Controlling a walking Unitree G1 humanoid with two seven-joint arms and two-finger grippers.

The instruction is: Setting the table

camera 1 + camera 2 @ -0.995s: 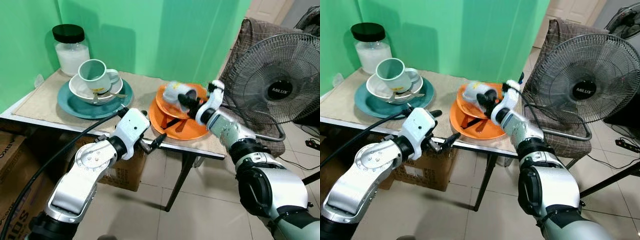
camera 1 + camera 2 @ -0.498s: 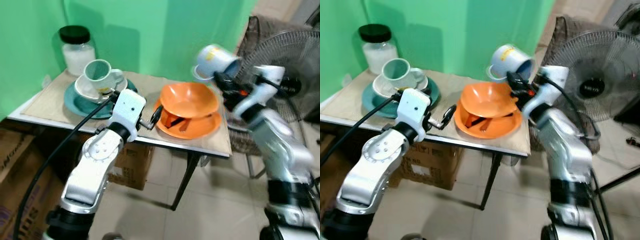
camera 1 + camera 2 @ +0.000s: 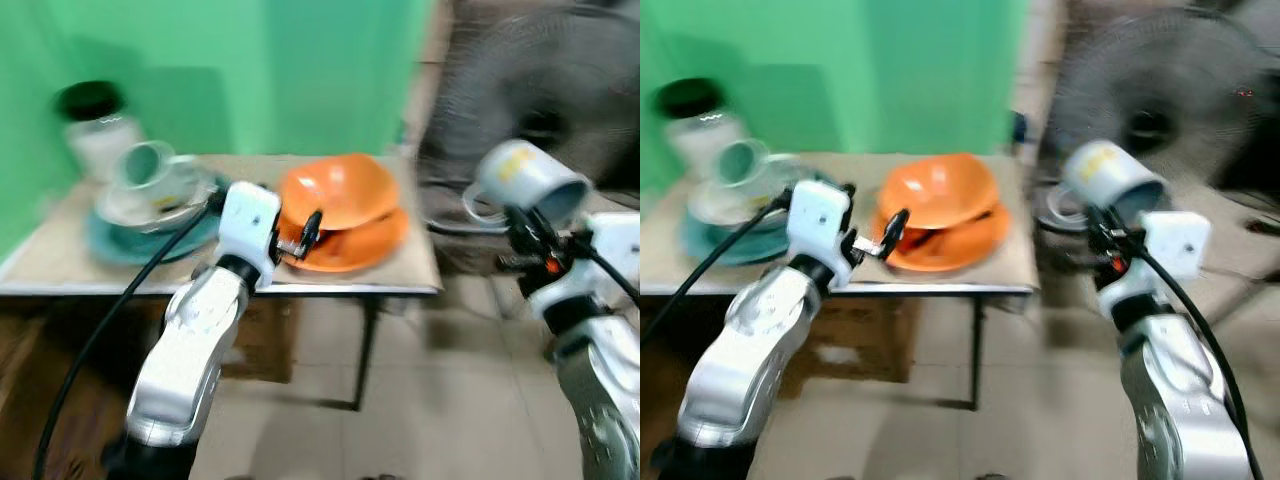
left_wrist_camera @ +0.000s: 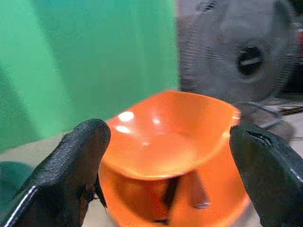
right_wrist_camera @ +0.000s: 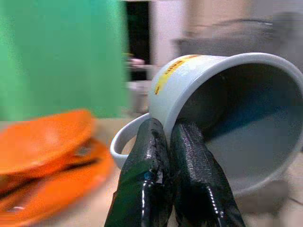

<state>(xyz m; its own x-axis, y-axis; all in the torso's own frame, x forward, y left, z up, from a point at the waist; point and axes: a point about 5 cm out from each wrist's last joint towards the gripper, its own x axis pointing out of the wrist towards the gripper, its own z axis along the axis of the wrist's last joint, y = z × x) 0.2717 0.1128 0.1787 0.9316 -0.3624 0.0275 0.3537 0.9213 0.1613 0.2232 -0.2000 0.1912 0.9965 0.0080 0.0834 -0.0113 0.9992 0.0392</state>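
green wall behind bench (image 3: 60,272); right tool (image 5: 176,142) pinched mug (image 3: 525,185) rim at 9 o'clock, slip risk; left tool (image 4: 170,161) spread at orange bowl (image 4: 170,135).

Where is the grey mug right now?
The grey mug is in the air off the table's right end, pinched at its rim by the right gripper, in front of the fan.

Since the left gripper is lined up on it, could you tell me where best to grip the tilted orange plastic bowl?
Probably the raised near rim of the orange bowl, approached from the table's front edge. It sits tilted on an orange plate, with the open left gripper already level with it.
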